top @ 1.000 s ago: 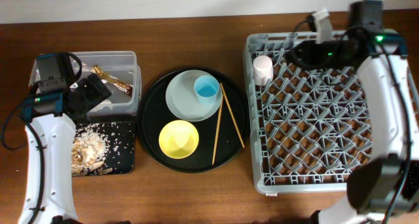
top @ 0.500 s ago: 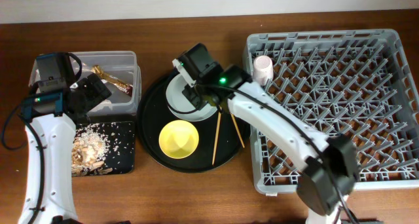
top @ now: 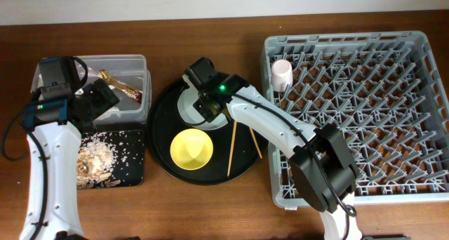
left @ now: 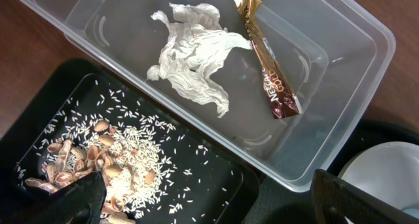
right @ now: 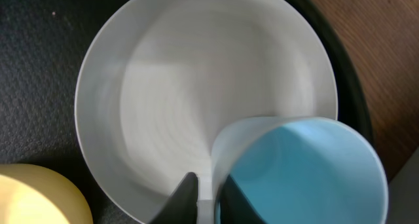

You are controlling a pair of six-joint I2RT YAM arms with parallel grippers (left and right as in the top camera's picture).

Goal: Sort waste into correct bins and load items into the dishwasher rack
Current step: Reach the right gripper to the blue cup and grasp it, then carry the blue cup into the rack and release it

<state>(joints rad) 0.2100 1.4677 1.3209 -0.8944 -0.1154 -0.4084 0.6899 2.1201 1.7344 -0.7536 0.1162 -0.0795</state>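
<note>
**Two arms over the table: R grips the blue cup, L hangs wide open**

Overhead view, clock directions taken from the centre of the round black tray (top: 160,121).

(a) R arm. The right gripper (right: 211,196) is over the tray at approx. 12 o'clock. Its jaws are nearly closed, pinching the rim wall of the blue cup (right: 308,178), with one finger outside and one inside. The cup stands on the pale plate (right: 196,86), toward the plate's 4 o'clock edge in the wrist view. The arm hides the cup from overhead.

(b) Tray contents. The yellow bowl (top: 191,148) is at 7 o'clock, and two chopsticks (top: 231,145) lie at 3 o'clock, splayed apart toward the near end.

(c) Rack. The grey dishwasher rack (top: 365,114) is off the tray at 3 o'clock. The pink cup (top: 282,74) sits in its far-left corner.

(d) L arm. The left gripper (left: 208,185) hangs at 9 o'clock over the bins, jaws spread wide w/ nothing between them.

(e) Bins. The clear box (left: 353,73) holds the white tissue (left: 193,57) and, beside it, the gold-brown wrapper (left: 268,67). The shallow black tray (left: 39,119), just beside the box, holds the food scraps (left: 118,158).
</note>
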